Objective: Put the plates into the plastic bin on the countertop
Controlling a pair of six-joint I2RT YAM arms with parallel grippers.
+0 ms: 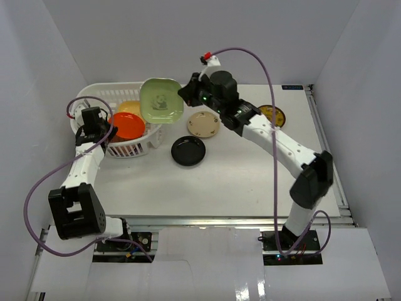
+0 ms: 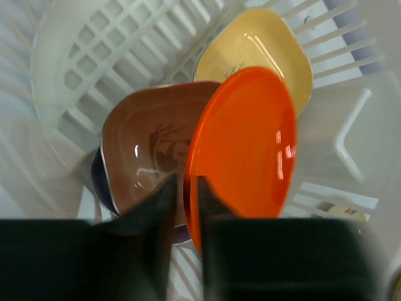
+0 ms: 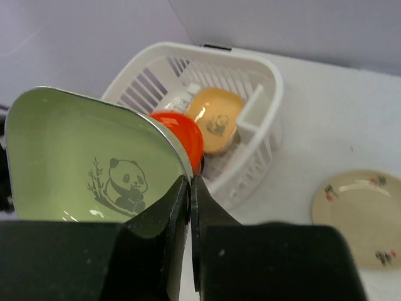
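The white plastic bin (image 1: 94,94) stands at the far left of the countertop (image 1: 238,182). My left gripper (image 2: 188,188) is slightly open and opening around the rim of the orange-red round plate (image 2: 244,144), on edge inside the bin over a pink square plate (image 2: 150,144) and a yellow square plate (image 2: 263,44). My right gripper (image 3: 190,188) is shut on the edge of the light green square panda plate (image 3: 88,163), held in the air over the bin's right rim (image 1: 161,100). A cream round plate (image 1: 203,125), a black round plate (image 1: 188,151) and a brown-and-yellow patterned plate (image 1: 272,115) lie on the countertop.
A lavender plate edge (image 2: 100,182) shows under the pink one in the bin. White walls close in the back and both sides. A metal rail (image 1: 322,135) runs along the countertop's right edge.
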